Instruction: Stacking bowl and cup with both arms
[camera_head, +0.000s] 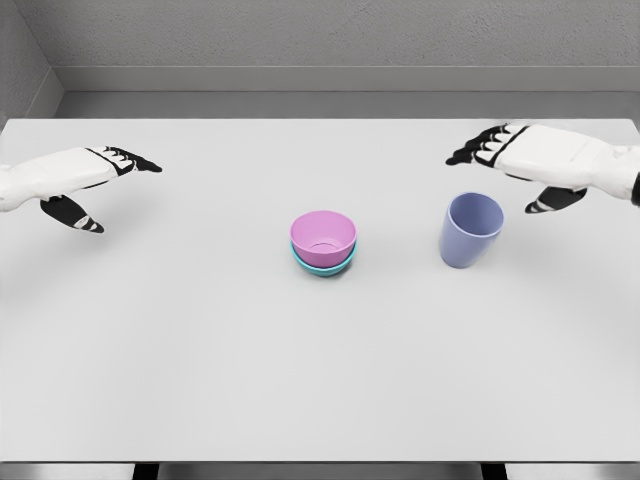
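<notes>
So the pink bowl (323, 232) is sitting nested inside a teal bowl (325, 264), right about in the middle of the white table (200, 350), with only the teal rim peeking out underneath. Off to its right, well apart from the bowls, a lavender cup (470, 230) is standing with its mouth open to the top. The right hand (520, 158) is hovering just above and behind the cup, not touching it, fingers stretched out flat and thumb hanging down, holding nothing. The left hand (85, 178) is hanging way over at the left edge, well apart from everything, fingers also extended and relaxed, thumb dangling, nothing in it.
</notes>
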